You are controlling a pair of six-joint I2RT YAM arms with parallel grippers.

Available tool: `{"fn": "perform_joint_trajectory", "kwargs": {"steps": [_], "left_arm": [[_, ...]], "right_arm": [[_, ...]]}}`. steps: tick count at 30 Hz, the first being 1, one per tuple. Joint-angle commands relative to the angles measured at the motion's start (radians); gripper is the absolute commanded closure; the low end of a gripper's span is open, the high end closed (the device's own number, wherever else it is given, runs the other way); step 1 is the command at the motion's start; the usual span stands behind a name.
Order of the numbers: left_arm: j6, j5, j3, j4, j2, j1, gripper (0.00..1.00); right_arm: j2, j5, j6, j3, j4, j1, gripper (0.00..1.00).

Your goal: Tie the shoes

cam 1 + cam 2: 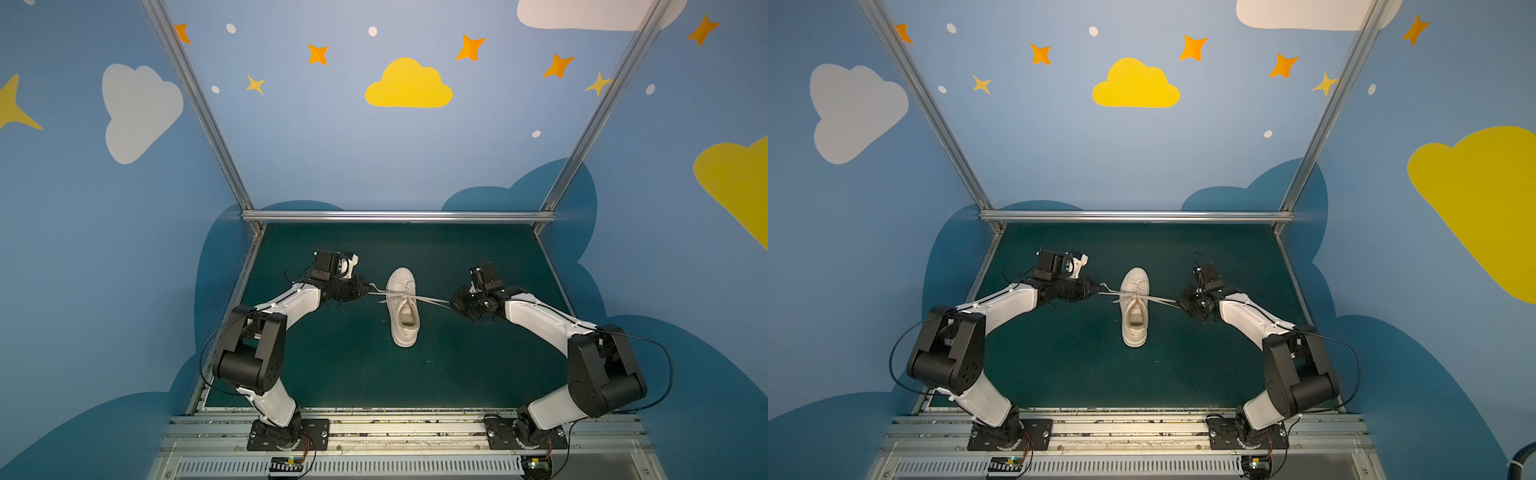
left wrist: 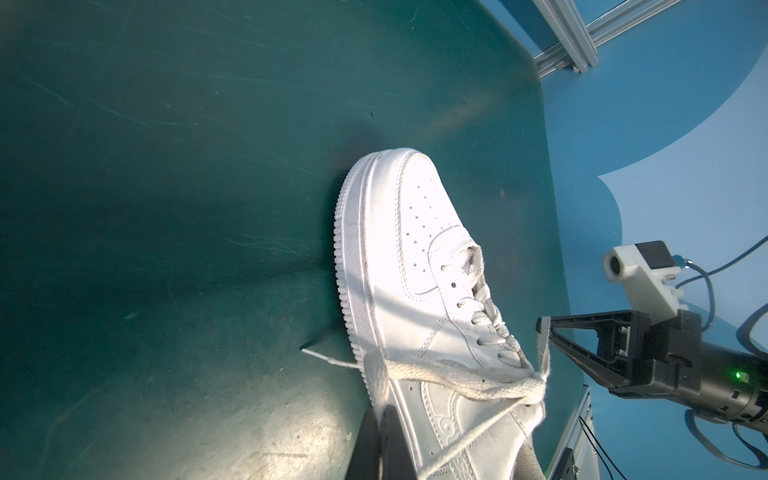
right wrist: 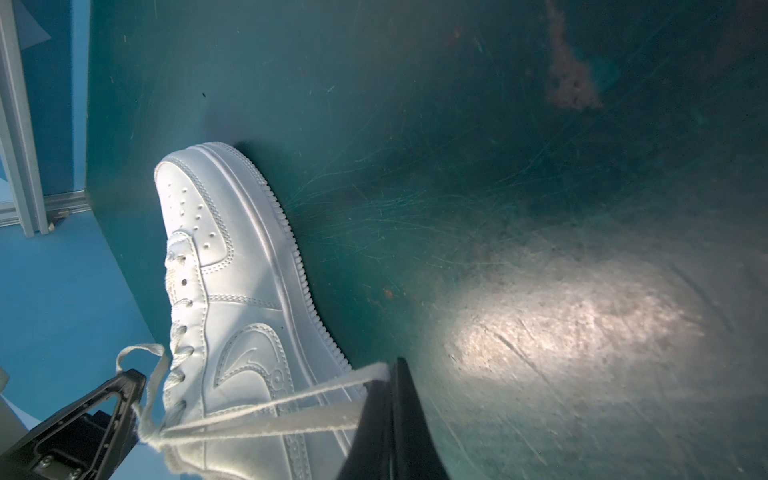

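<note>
At the left, the left gripper [image 1: 366,291] is seen closed on one end of the laces [image 1: 384,294], just beside the sneaker's flank (a short tail of lace pokes out past its tips in the left wrist view). The sneaker [image 1: 402,307] lies in the middle of the green mat [image 1: 332,374], between the two arms and about equally near each. Its long axis runs away from the arm bases, with the toe toward the back rail [image 1: 399,216] and the heel toward the bases. The laces are stretched crosswise to that axis and meet in a knot [image 1: 409,297] over the top eyelets. At the right, the right gripper [image 1: 453,304] is clamped on the other run of lace, where two strands are pinched. The coming pull is judged to be outward, each gripper drawn away from the shoe, square to its length. The mat is flat and scuffed, and it is enclosed by blue painted walls [image 1: 415,166], with room left on both sides.
</note>
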Motion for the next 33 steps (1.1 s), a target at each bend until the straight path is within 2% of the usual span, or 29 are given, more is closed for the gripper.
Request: {"fn": "perform_joint_trajectory", "kwargs": {"steps": [1,4,5,8,10,13,17,20,29,33], "left_arm": [[0.005,-0.021,-0.005,0.005,-0.013,0.034,0.97],[-0.014,0.060,-0.002,0.055,0.000,0.020,0.97],[-0.025,0.079,-0.001,0.069,0.003,0.013,0.94],[-0.042,0.100,-0.004,0.094,-0.006,-0.004,0.81],[-0.053,0.101,-0.012,0.107,-0.016,-0.004,0.76],[-0.057,0.107,-0.015,0.106,-0.021,-0.004,0.66],[-0.064,0.116,-0.031,0.111,-0.027,-0.005,0.57],[-0.057,0.095,-0.061,0.107,-0.059,-0.003,0.42],[-0.027,0.089,-0.134,0.078,-0.125,-0.003,0.39],[-0.028,0.084,-0.173,0.096,-0.141,-0.003,0.28]], "right_arm": [[0.021,0.061,-0.029,-0.013,-0.040,-0.037,1.00],[0.050,-0.036,-0.072,0.004,0.019,-0.036,1.00],[0.058,-0.060,-0.078,0.009,0.031,-0.036,1.00],[0.068,-0.105,-0.090,0.012,0.054,-0.036,0.82],[0.065,-0.110,-0.095,0.003,0.054,-0.038,0.69],[0.052,-0.111,-0.102,-0.009,0.042,-0.045,0.56],[0.016,-0.116,-0.126,-0.025,0.014,-0.056,0.52],[-0.024,-0.108,-0.159,-0.032,-0.034,-0.064,0.45],[-0.145,-0.064,-0.283,-0.044,-0.209,-0.085,0.38],[-0.188,-0.048,-0.328,-0.036,-0.281,-0.091,0.34]]}}
